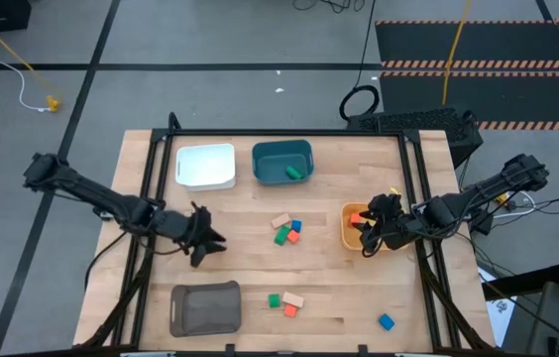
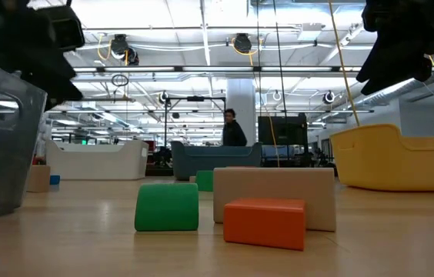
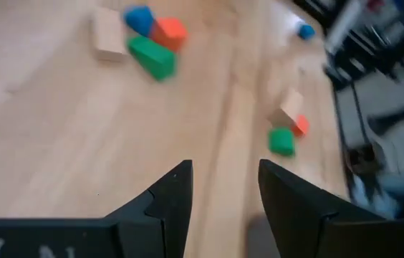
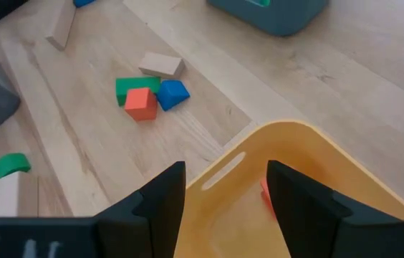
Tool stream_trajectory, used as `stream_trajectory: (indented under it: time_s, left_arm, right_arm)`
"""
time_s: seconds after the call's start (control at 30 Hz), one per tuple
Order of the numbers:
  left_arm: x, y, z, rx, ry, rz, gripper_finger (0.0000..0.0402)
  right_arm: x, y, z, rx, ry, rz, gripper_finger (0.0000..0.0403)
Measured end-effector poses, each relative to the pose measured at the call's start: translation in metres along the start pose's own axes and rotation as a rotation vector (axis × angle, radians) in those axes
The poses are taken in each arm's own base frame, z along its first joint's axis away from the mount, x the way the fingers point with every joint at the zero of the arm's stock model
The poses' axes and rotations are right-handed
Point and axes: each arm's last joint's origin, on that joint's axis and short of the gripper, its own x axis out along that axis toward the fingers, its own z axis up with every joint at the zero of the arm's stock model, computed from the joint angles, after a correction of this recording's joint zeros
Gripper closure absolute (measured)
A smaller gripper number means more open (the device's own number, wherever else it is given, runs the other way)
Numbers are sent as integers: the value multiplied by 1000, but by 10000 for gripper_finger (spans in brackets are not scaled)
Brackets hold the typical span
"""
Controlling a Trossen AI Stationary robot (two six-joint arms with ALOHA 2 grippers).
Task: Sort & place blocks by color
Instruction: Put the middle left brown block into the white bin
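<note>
A pale butcher-block table (image 1: pixel 260 213) stands on a grey floor, with an open workshop hall behind it where a person shows far off in the low view. The blocks lie in three loose clusters: a tan brick (image 1: pixel 279 221), a green block (image 1: pixel 281 237), a red-orange block (image 1: pixel 291 236) and a blue block (image 1: pixel 296 226) near the table's middle, a green cube (image 1: pixel 274 299), a tan block (image 1: pixel 293 298) and a red-orange block (image 1: pixel 290 310) nearer the front edge, and a tan block and a blue block at the left, with a lone blue cube (image 1: pixel 387 321) well apart at the front right. A green piece (image 1: pixel 293 173) already lies in the teal bin (image 1: pixel 281 162), and a red-orange piece (image 4: pixel 265 195) in the yellow bin (image 1: pixel 347 226); the white bin (image 1: pixel 205 167) and grey bin (image 1: pixel 203 308) look empty. The right gripper (image 4: pixel 226 188) hovers over the yellow bin's rim, its fingers apart with nothing between them. The left gripper (image 3: pixel 225 188) hangs above the tan and blue blocks between white and grey bins, fingers parted and empty. The middle blocks touch one another, so I judge a descent there could nudge neighbours or pinch two colours at once. The right arm, lifting away, might also catch the yellow bin's wall and shift it.
</note>
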Motion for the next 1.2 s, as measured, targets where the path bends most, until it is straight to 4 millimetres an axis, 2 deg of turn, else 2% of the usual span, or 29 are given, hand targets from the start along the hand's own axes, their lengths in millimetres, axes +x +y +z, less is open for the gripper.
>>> stream_trajectory:
  time_s: [0.13, 0.33, 0.63, 0.93, 1.2]
  left_arm:
    - [-2, -6, -2, 56, 55, -36, 240]
    - [-4, -2, -14, 26, 163, 27, 240]
    - [-7, 4, -25, 84, 261, 98, 240]
    - [-8, 12, -29, 348, 292, 188, 241]
    - [6, 17, -38, 538, 416, 227, 241]
  right_arm:
    - [0, 0, 0, 11, 0, 0, 216]
    - [0, 0, 0, 39, -1, 3, 216]
    - [0, 0, 0, 40, -1, 3, 216]
    - [0, 0, 0, 48, -1, 3, 216]
    - [0, 0, 0, 62, -1, 3, 216]
